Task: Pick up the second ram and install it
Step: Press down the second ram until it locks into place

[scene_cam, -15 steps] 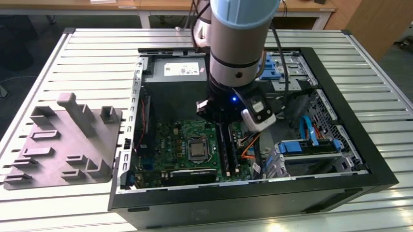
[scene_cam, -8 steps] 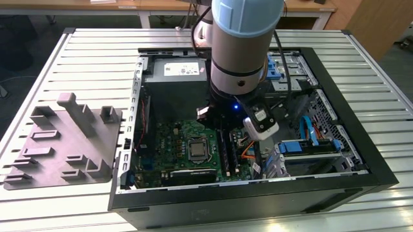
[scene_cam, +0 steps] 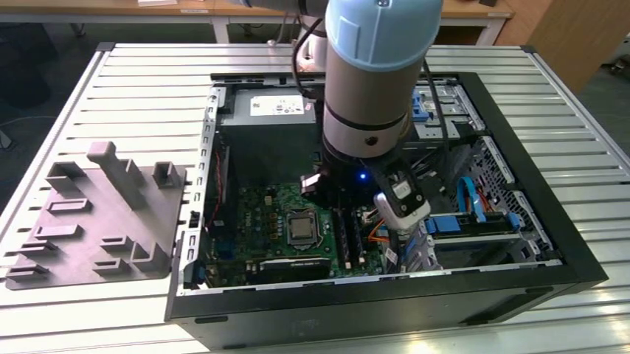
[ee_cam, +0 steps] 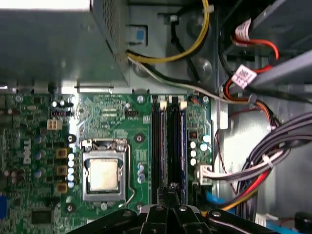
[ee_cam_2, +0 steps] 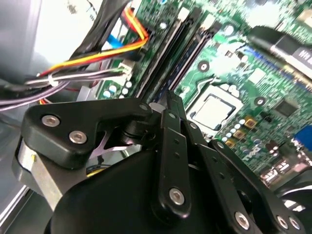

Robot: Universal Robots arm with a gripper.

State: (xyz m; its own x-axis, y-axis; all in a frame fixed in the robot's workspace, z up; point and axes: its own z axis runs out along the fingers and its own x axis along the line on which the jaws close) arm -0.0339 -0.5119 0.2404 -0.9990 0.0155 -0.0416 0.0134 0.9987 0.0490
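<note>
Right, exterior view first: the arm (scene_cam: 369, 74) reached down into the open PC case (scene_cam: 580, 258) on the slatted table (scene_cam: 147, 96), with the gripper (scene_cam: 333, 193) low over the motherboard (scene_cam: 258, 210), just right of the CPU socket (scene_cam: 298, 227). A grey fixture (scene_cam: 99, 214) lay on the table at the exterior view's left, right beside the case.

Second wrist view: the fingertips (ee_cam_2: 171, 100) were clenched together, with no gap visible, right above the black slot rails (ee_cam_2: 168, 46). The second ram (ee_cam_2: 181, 57) showed as a dark bluish strip on edge between those rails, running away from the tips. Couldn't tell whether the tips touched it. An orange-yellow cable bundle (ee_cam_2: 97, 56) ran beside the slots.

First wrist view: same picture, with the tips over the near end of the rails (ee_cam: 157, 146) and the ram's bluish edge (ee_cam: 183, 146) alongside. The power-supply box (ee_cam: 53, 44) sat at the far end.
</note>
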